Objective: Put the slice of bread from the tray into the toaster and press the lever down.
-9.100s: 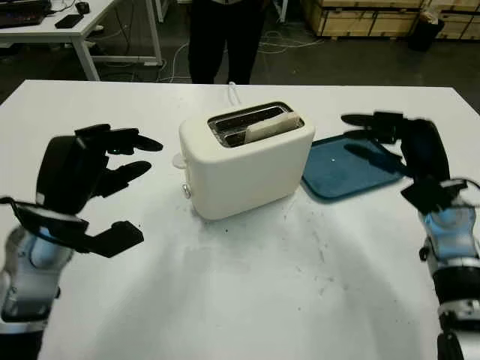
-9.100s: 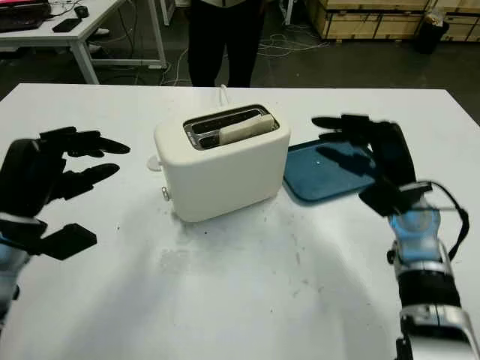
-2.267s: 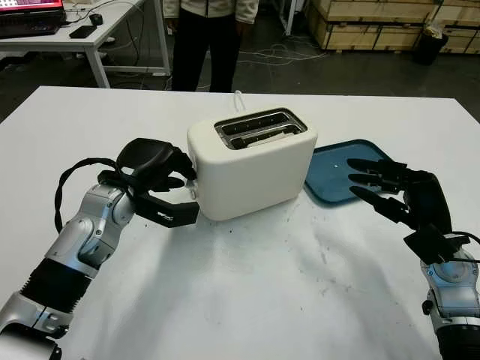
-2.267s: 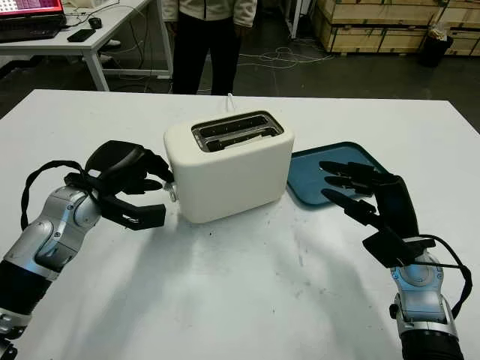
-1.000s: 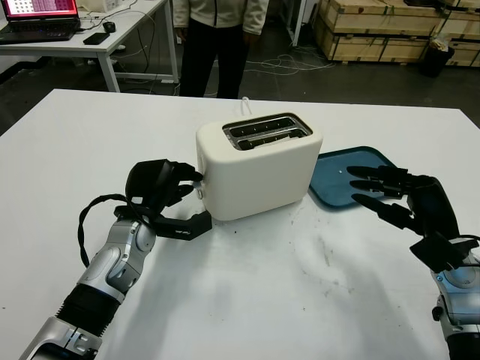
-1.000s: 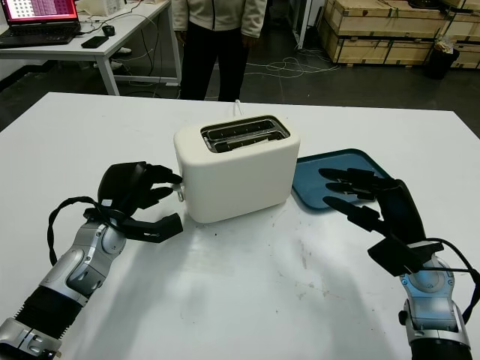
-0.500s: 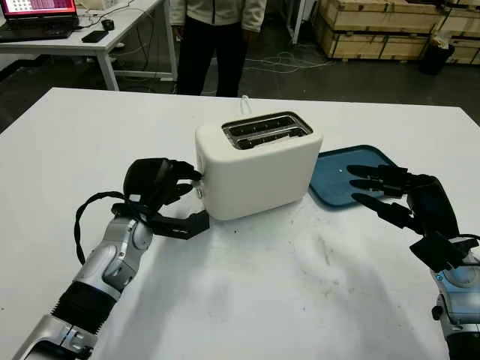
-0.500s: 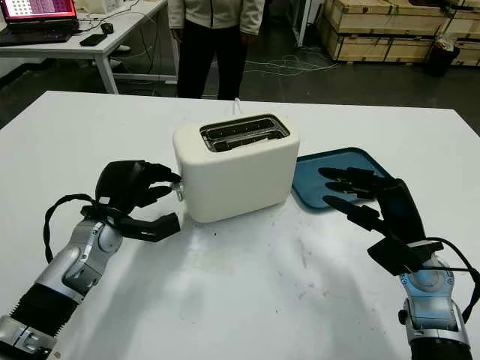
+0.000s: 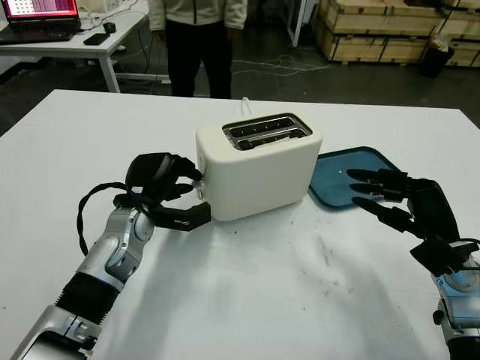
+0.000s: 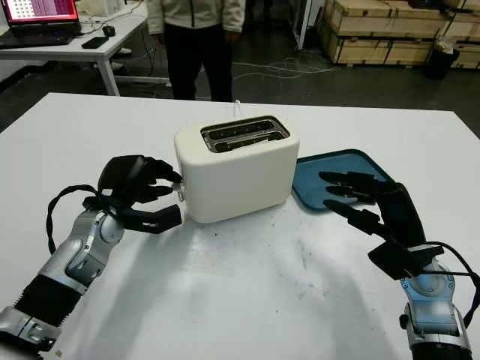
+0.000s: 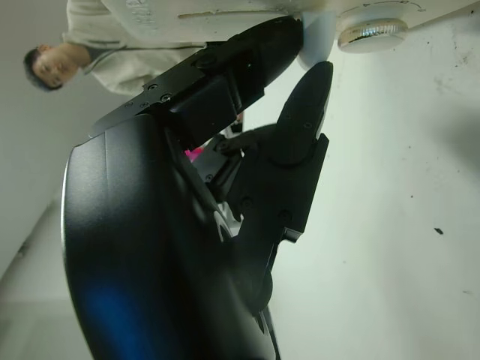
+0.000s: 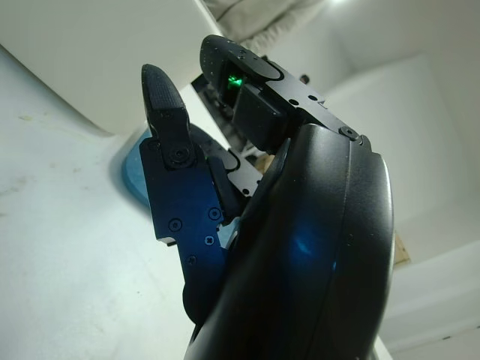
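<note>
A: Where's the left robot hand [image 9: 161, 180]?

B: Right up against the left end of the toaster [image 9: 259, 165], a fingertip resting on top of the white lever [image 11: 317, 36] just above a small silver knob [image 11: 372, 34]. It's partly open, pressing down on that lever, with the thumb stretched out low along the surface [image 9: 247, 300] beside the toaster's base.

A: And the right robot hand [image 10: 375, 202]?

B: Open, holding nothing, hovering over the near edge of the blue tray [image 10: 330, 174], which sits just to the right of the toaster.

A: The bread?

B: The slice of bread [image 9: 274, 135] sits low in the near slot of the toaster, only a pale edge showing among the wire guides.

A: Anything further out?

B: A white cord [image 9: 245, 101] leaves the back of the toaster. Beyond the far edge of the surface a person [image 9: 196, 45] stands in dark trousers and a light top, with a desk and laptop [image 9: 37, 11] off to the far left and wooden crates [image 9: 375, 30] to the far right
</note>
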Controlling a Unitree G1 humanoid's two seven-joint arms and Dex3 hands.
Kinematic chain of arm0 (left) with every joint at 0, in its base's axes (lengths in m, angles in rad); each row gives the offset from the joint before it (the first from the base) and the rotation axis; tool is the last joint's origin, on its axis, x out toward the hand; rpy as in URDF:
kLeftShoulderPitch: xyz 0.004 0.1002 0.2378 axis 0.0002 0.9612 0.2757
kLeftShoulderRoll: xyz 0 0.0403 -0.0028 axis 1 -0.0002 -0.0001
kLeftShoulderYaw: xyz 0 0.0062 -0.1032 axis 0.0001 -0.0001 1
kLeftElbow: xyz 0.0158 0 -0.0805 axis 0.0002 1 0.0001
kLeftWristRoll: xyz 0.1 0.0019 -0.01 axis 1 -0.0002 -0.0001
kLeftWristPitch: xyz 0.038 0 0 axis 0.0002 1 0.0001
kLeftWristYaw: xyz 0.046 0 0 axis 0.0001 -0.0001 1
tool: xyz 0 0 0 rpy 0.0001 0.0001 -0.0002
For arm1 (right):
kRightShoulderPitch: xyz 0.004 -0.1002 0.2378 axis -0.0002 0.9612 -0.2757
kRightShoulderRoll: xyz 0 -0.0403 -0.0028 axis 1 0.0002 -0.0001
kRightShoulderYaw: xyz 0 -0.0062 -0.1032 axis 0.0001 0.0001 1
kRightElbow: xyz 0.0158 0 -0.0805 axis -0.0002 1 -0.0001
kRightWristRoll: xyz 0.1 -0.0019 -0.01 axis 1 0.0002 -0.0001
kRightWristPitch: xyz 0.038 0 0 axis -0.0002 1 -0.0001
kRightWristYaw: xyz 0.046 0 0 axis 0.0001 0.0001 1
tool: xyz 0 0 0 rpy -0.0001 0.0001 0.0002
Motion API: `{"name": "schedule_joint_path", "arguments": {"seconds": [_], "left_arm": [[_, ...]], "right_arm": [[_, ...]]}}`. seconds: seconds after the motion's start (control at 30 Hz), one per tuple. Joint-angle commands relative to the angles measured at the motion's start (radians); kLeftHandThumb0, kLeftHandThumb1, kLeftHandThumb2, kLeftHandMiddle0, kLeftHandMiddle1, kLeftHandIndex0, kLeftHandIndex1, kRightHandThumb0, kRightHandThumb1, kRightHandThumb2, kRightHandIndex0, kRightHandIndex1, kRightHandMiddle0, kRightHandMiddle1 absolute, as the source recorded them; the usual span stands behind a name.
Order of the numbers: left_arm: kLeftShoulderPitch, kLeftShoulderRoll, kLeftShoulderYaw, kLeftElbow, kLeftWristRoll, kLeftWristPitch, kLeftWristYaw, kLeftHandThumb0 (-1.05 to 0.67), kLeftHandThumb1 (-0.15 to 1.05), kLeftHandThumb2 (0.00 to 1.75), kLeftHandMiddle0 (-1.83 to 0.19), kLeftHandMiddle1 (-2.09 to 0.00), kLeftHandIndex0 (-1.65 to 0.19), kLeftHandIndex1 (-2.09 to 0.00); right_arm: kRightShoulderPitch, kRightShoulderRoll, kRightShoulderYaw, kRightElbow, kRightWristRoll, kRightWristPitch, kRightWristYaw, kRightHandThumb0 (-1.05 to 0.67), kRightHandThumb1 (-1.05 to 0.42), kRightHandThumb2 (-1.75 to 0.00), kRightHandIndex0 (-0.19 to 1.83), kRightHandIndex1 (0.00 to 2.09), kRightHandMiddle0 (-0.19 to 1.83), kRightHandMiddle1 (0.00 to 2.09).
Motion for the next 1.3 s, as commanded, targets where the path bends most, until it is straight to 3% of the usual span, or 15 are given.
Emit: {"name": "schedule_joint_path", "arguments": {"seconds": [0.0,0.03,0.1,0.23,0.47,0.63,0.8,0.93,1.27], "left_arm": [[0.091,-0.209,-0.304,0.255,0.006,0.048,-0.371,-0.28,0.90,0.02,-0.87,-0.47,-1.06,0.00],[0.090,-0.194,-0.289,0.233,-0.007,0.040,-0.365,-0.28,0.90,0.01,-0.90,-0.49,-1.08,-0.02],[0.090,-0.167,-0.264,0.193,-0.027,0.035,-0.355,-0.29,0.91,0.01,-0.88,-0.72,-1.13,-0.04],[0.144,-0.082,-0.174,0.062,-0.099,-0.056,-0.247,-0.29,0.89,0.00,-0.90,-0.92,-1.16,-0.05],[0.240,0.021,-0.008,-0.226,-0.230,-0.026,-0.149,-0.42,0.85,0.00,-0.79,-1.28,-1.17,-0.02],[0.278,0.091,0.120,-0.357,-0.255,-0.104,-0.086,-0.40,0.82,0.00,-0.78,-1.23,-1.13,0.00],[0.277,0.127,0.236,-0.419,-0.276,-0.117,-0.109,-0.34,0.75,0.00,-0.73,-1.18,-1.09,0.00],[0.253,0.178,0.307,-0.438,-0.234,-0.095,-0.134,-0.47,0.77,0.01,-0.72,-1.09,-1.04,0.00],[0.165,0.249,0.383,-0.415,-0.189,-0.079,-0.181,-0.51,0.77,0.00,-0.95,-0.69,-1.08,-0.02]], "right_arm": [[-0.058,-0.007,0.006,0.029,-0.001,0.014,-0.002,-0.33,-0.92,-0.04,1.00,0.01,0.86,0.00],[-0.062,-0.001,0.010,0.027,-0.001,0.016,-0.003,-0.32,-0.92,-0.03,1.00,0.01,0.86,0.00],[-0.066,0.009,0.014,0.024,0.000,0.021,-0.006,-0.33,-0.92,-0.02,1.01,0.01,0.86,0.00],[-0.066,0.022,0.013,0.031,0.006,0.007,-0.016,-0.33,-0.92,-0.01,1.00,0.00,0.86,0.00],[-0.093,0.043,0.017,0.097,0.010,-0.027,-0.014,-0.36,-0.92,-0.01,1.00,0.00,0.84,0.00],[-0.134,0.050,0.029,0.155,0.018,-0.033,0.000,-0.39,-0.92,-0.01,1.00,0.00,0.83,0.00],[-0.189,0.028,0.035,0.209,0.016,-0.023,0.023,-0.40,-0.92,-0.01,1.00,0.00,0.83,0.00],[-0.257,-0.016,0.032,0.252,0.014,0.009,0.055,-0.42,-0.90,0.00,1.01,0.01,0.84,0.01],[-0.439,-0.142,0.042,0.362,-0.005,-0.025,0.106,-0.55,-0.88,0.00,1.04,0.02,0.88,0.01]]}}
